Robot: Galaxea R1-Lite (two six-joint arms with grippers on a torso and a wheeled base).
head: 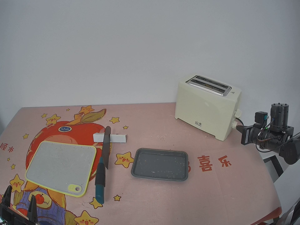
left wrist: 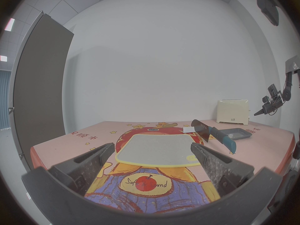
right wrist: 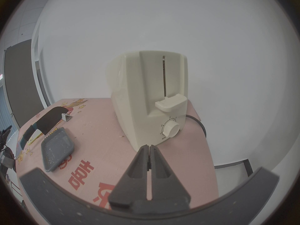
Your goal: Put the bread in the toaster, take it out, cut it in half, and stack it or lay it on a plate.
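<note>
I am holding my right pincer (right wrist: 149, 148) pressed together beside the toaster (head: 204, 111) at centre right, my left pincer (left wrist: 152, 146) spread at lower left, and judging the bread, probably hidden in the slots (head: 208, 85), light and crumbly, best pinched gently by its top edge.

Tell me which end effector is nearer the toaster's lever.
Right. The right end effector, shut, points at the toaster from close by its lever end. The left end effector, open, is at the near left corner of the table, past the cutting board.
</note>
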